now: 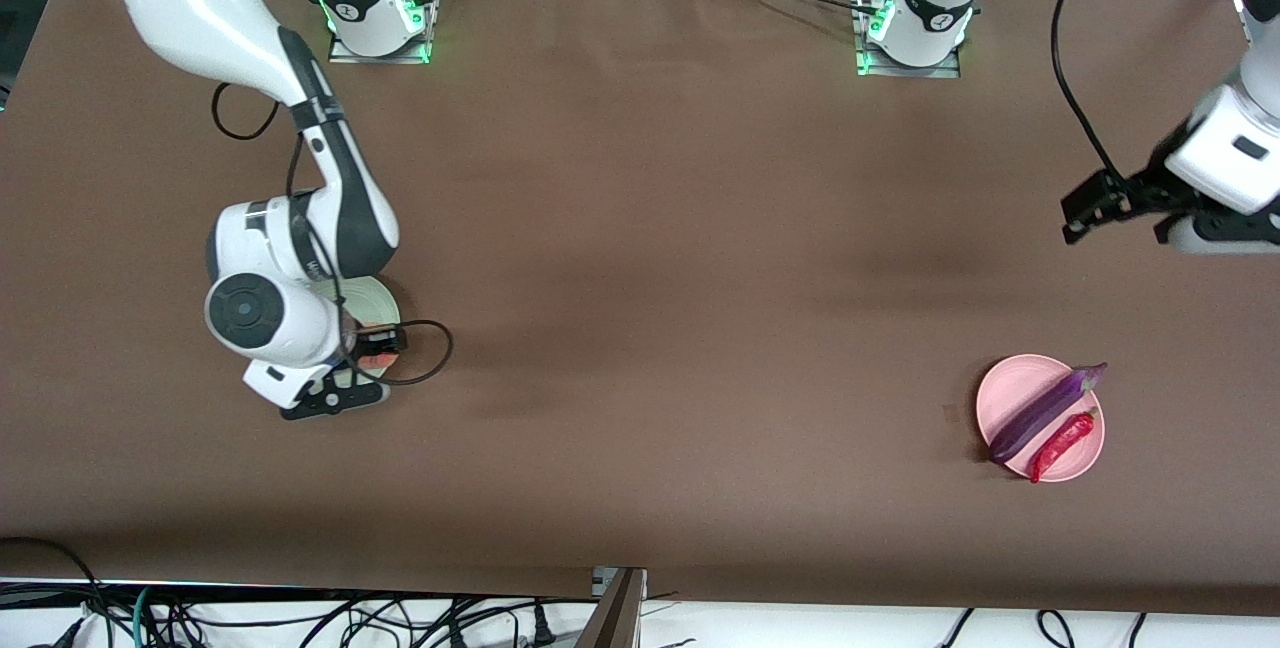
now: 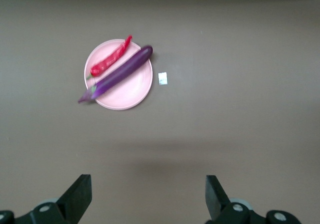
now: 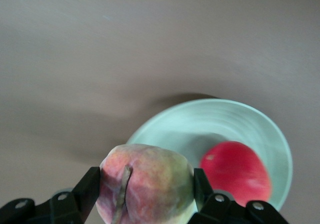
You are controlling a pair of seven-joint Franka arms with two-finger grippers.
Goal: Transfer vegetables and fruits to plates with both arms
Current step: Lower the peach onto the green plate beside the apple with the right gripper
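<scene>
My right gripper (image 1: 375,353) is shut on the pinkish-orange peach (image 3: 146,184) and holds it over the rim of the mint green plate (image 3: 235,119), which shows partly under the arm in the front view (image 1: 378,300). The round red fruit (image 3: 236,173) lies in that plate. The purple eggplant (image 1: 1045,410) and the red chili pepper (image 1: 1063,443) lie side by side on the pink plate (image 1: 1005,386) toward the left arm's end of the table. My left gripper (image 1: 1085,208) is open and empty, high over bare table. Its wrist view shows the pink plate (image 2: 135,86), eggplant (image 2: 120,72) and chili (image 2: 110,61).
A small white tag (image 2: 162,78) lies on the brown table beside the pink plate. Cables hang along the table's front edge (image 1: 620,593). The arm bases (image 1: 905,23) stand along the edge farthest from the front camera.
</scene>
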